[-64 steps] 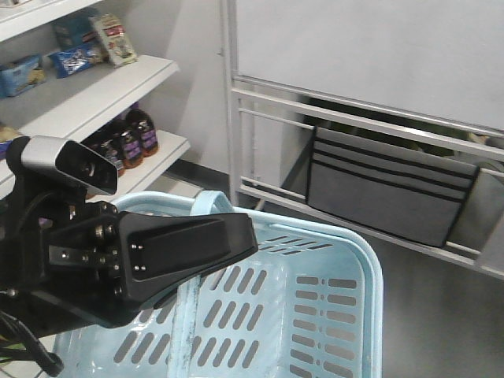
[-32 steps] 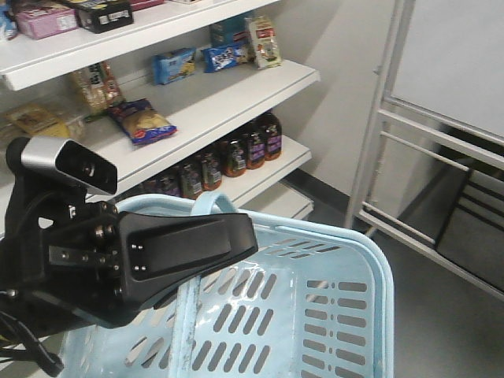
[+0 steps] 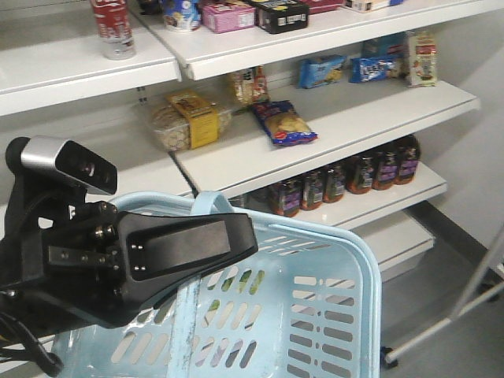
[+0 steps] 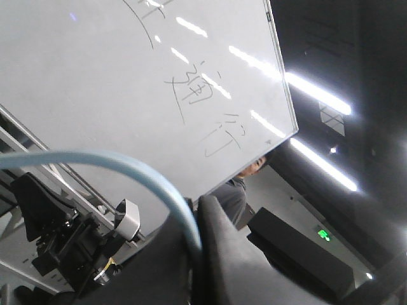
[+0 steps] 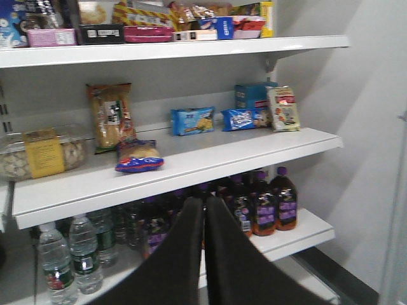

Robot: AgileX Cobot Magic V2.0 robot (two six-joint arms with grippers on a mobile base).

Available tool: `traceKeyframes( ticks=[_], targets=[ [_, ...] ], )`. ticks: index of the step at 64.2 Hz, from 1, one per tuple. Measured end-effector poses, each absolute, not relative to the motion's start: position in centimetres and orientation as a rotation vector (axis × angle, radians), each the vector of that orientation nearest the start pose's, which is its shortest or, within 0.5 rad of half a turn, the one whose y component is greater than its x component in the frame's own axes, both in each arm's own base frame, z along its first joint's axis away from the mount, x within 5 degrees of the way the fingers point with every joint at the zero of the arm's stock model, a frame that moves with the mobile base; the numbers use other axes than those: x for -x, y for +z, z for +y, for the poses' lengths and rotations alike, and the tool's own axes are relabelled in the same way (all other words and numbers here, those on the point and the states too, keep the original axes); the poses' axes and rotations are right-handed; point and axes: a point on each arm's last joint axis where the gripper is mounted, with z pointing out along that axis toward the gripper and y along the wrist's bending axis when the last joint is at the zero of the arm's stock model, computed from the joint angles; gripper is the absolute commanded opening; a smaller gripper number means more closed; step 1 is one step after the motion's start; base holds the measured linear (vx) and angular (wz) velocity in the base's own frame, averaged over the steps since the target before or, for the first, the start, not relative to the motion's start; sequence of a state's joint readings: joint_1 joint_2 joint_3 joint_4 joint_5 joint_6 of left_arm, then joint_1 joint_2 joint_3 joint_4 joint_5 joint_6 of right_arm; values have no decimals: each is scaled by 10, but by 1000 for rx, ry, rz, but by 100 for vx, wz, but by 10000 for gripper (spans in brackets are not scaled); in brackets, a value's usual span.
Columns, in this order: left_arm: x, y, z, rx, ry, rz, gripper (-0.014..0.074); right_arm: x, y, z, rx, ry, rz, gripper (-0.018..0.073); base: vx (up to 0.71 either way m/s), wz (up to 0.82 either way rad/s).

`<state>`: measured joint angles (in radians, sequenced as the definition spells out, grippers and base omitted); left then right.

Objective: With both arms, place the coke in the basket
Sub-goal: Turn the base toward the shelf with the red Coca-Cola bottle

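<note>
- Front view: coke (image 3: 110, 27) stands upright on the top-left shelf (image 3: 47, 67), red with white script too blurred to read, well apart from the basket (image 3: 368, 268) low in frame
- Left gripper (image 3: 236, 236), topped by a silver camera bar (image 3: 67, 161), lies across the basket's handle (image 3: 206, 201); cannot tell the jaws from here
- Dark bottles (image 3: 346, 175) with purple labels line the low shelf, snack packs (image 3: 285, 126) sit above them, no print legible
- Against 0.5 s ago: shelving now fills the frame, the metal frame (image 3: 476, 276) is pushed to the right edge, and the coke is newly in frame; gripper and basket sit at the same spot in the picture
- Left wrist view: only here a whiteboard (image 4: 127, 76) with handwritten Chinese characters, not clearly readable, plus ceiling strip lights and a small green sign (image 4: 324, 235), text too small
- The blue handle curves down between the two dark fingers, jaws pinching it
- Right wrist view: right gripper (image 5: 203, 204) faces the shelves, jaws pressed together with nothing between
- Only here water bottles (image 5: 82, 248) stand left of the dark bottles; blue and yellow packs above, print blurred
</note>
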<state>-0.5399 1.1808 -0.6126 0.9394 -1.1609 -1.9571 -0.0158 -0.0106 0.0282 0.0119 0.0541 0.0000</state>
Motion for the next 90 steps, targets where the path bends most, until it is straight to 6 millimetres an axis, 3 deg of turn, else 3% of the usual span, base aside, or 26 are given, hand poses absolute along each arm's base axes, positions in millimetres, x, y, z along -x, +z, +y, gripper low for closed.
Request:
traceKeyframes(
  ticks=[90],
  targets=[
    [-150,329,-169,-256,-2103,1604,-8,-57,199,-1,-21,-3,1555,-5,5,37]
  ],
)
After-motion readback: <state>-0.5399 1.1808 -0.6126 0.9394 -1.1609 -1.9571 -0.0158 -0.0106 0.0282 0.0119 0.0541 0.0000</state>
